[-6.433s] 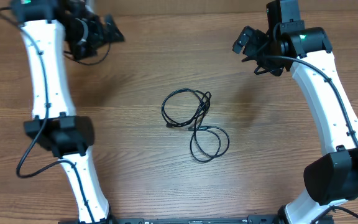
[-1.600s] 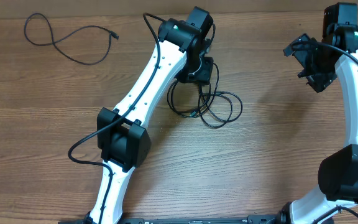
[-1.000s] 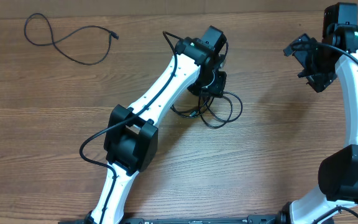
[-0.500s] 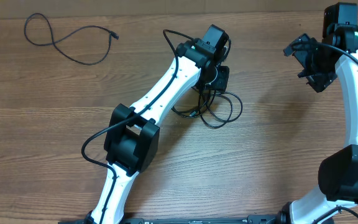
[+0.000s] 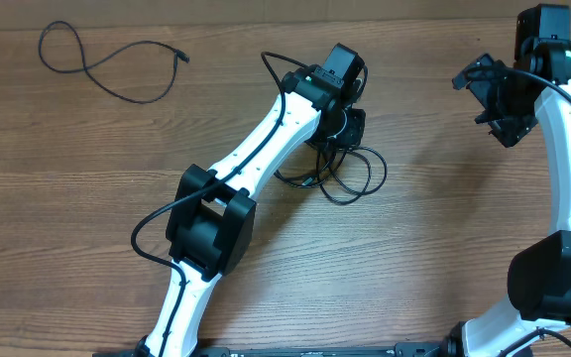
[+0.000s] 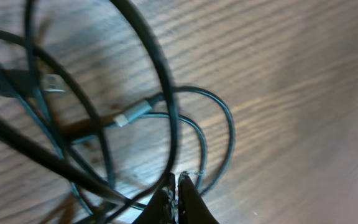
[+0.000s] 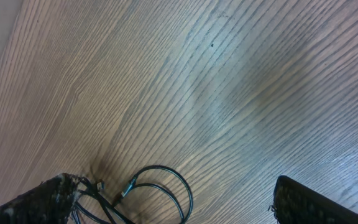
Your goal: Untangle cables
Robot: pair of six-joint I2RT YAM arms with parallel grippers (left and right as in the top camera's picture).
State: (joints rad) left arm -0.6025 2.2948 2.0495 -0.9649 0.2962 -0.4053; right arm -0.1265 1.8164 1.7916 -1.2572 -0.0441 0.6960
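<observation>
Two cables lie in a tangled bundle (image 5: 350, 177) of black loops at mid-table. A single cable (image 5: 107, 64) lies apart at the far left. My left gripper (image 5: 348, 131) is down at the bundle's upper edge. In the left wrist view it (image 6: 177, 180) is pinched shut where a thick black loop (image 6: 163, 81) runs into the fingertips, and a silver plug end (image 6: 132, 114) lies just beyond. My right gripper (image 5: 479, 89) hovers at the far right, away from the bundle. It (image 7: 169, 186) is wide open, with a cable loop (image 7: 182, 183) far below.
The wooden tabletop (image 5: 444, 248) is bare around the bundle. The left arm's white links (image 5: 256, 169) stretch diagonally from the near edge to the bundle. The right arm (image 5: 563, 149) stands along the right edge.
The left gripper's fingers have closed at the bundle's upper edge within the last half second. The left arm has moved right and down to the bundle, and the right arm has moved further right.
</observation>
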